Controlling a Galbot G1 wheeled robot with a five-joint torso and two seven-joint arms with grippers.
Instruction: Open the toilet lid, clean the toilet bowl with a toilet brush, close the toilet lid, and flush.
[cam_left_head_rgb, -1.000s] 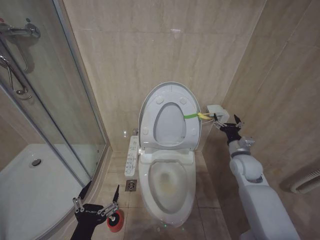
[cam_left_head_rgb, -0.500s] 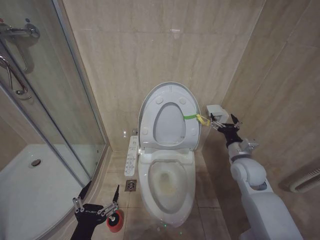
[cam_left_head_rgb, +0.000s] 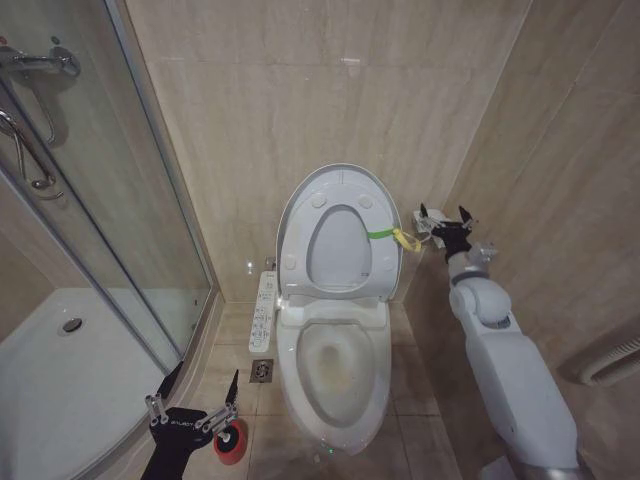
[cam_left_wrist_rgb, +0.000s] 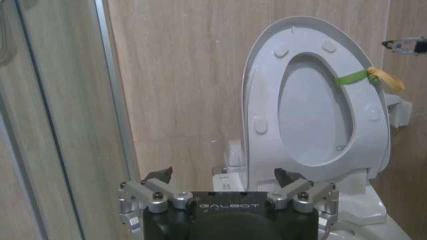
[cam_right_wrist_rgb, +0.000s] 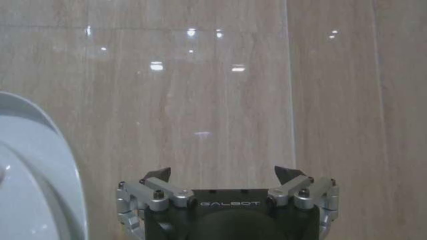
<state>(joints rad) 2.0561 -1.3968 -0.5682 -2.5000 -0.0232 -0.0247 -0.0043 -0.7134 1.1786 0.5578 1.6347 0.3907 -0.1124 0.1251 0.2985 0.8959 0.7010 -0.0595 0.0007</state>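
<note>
The lid (cam_left_head_rgb: 338, 230) stands upright against the wall with the seat raised too, leaving the bowl (cam_left_head_rgb: 333, 372) exposed. The right hand (cam_left_head_rgb: 446, 222) hovers near the strap (cam_left_head_rgb: 392, 236) at the lid's edge, fingers spread, holding nothing. The left hand (cam_left_head_rgb: 194, 402) waits low, open and empty, just above the red cup (cam_left_head_rgb: 232, 441) on the floor. The brush looks light and stiff; its thin stick is likely slippery, so grip it firmly near mid-handle. The lid is glossy; the soft strap suits pulling best.
</note>
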